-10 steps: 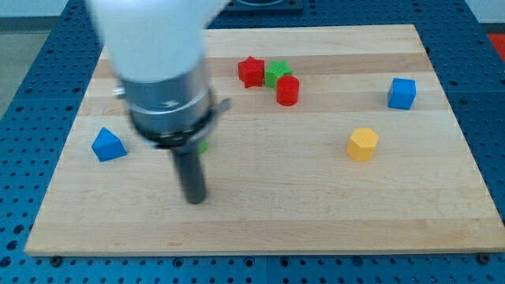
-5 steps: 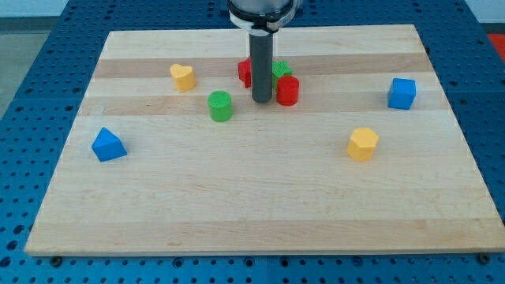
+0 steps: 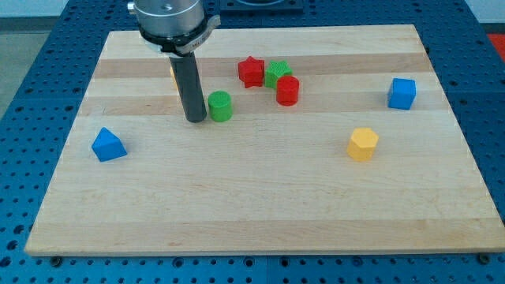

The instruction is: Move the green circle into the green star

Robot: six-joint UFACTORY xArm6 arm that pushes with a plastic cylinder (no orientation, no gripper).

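Observation:
The green circle stands on the wooden board left of centre. The green star lies up and to its right, between a red star and a red cylinder, touching both. My tip rests on the board just left of the green circle, close to it or touching it; I cannot tell which. The rod rises from there to the arm's body at the view's top.
A yellow block is mostly hidden behind the rod. A blue triangle lies at the left, a yellow hexagon at the right, a blue cube at the far right. The board's edge runs along the bottom.
The rod has swung from beside the red and green stars to the left side of the green circle. The blocks have not moved.

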